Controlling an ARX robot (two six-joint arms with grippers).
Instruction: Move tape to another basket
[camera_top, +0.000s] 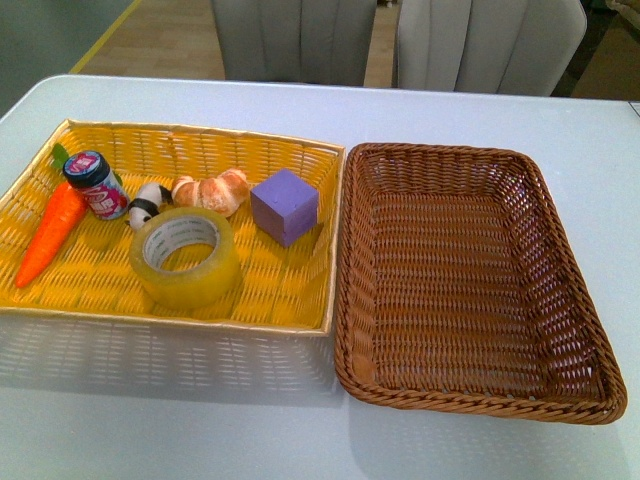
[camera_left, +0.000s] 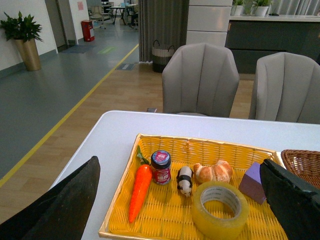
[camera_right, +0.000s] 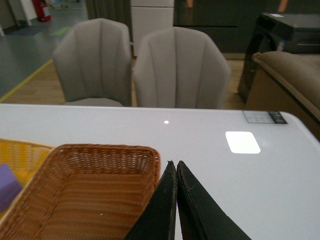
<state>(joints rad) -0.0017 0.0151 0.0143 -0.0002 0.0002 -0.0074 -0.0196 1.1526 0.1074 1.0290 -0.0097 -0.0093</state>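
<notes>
One tape (camera_top: 186, 282) in yellow basket (camera_top: 285, 290), brown basket (camera_top: 450, 260) alongside.

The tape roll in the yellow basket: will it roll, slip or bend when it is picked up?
The tape lies flat, hole upward, so it probably will not roll unless tipped on edge. Its glossy wall may be slippery to grip. The thick winding looks stiff, so it should hardly deform.
</notes>
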